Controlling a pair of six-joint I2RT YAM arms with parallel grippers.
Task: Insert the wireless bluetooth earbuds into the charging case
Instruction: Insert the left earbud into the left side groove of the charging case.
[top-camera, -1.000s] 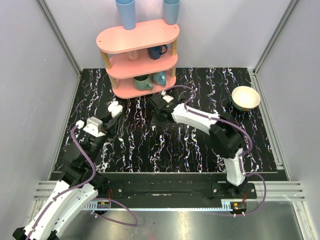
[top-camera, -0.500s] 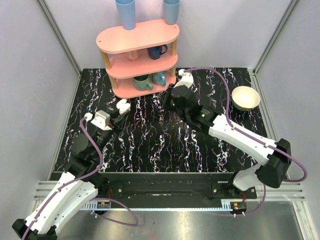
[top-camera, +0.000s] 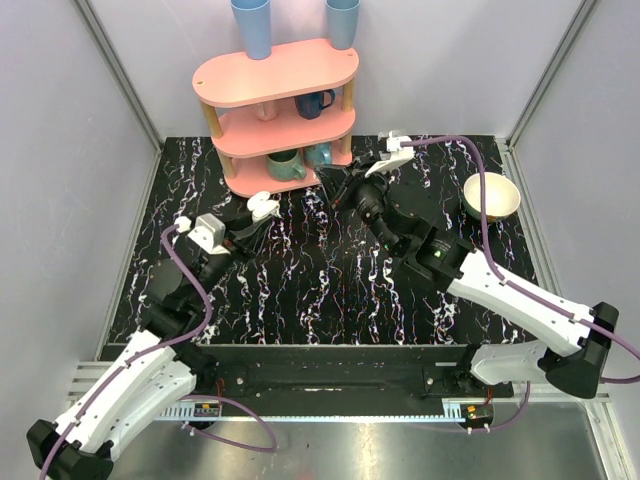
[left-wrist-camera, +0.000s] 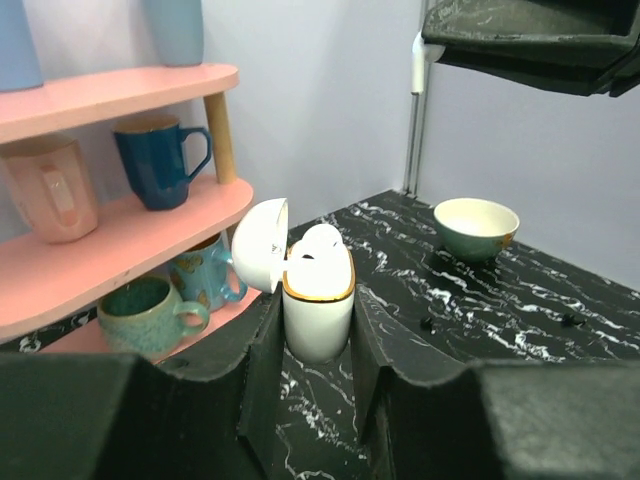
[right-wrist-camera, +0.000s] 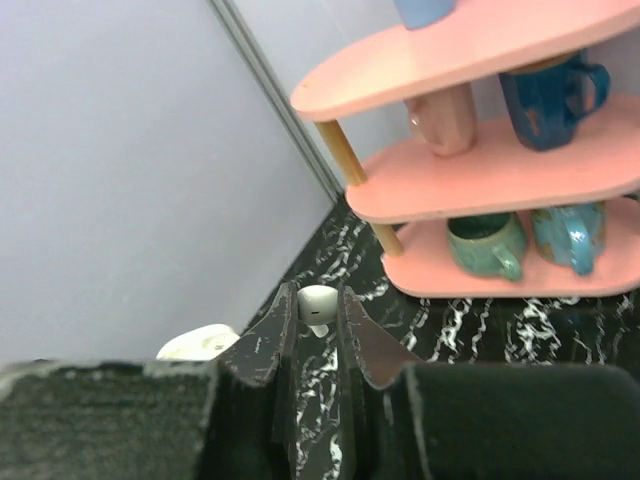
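Earbud (right-wrist-camera: 317, 302) pinched tight in the right jaws, pink shelf (right-wrist-camera: 480, 170) just beyond them. Charging case (left-wrist-camera: 317, 312), lid open, clamped in the left jaws, something white already inside. Over the last second the right arm lifted up off the tabletop (top-camera: 300, 290) and the left reached further in, case edging rightward. Lining up for insertion, I'd say.

Lab cell: aluminium-framed panel walls (top-camera: 50, 200)
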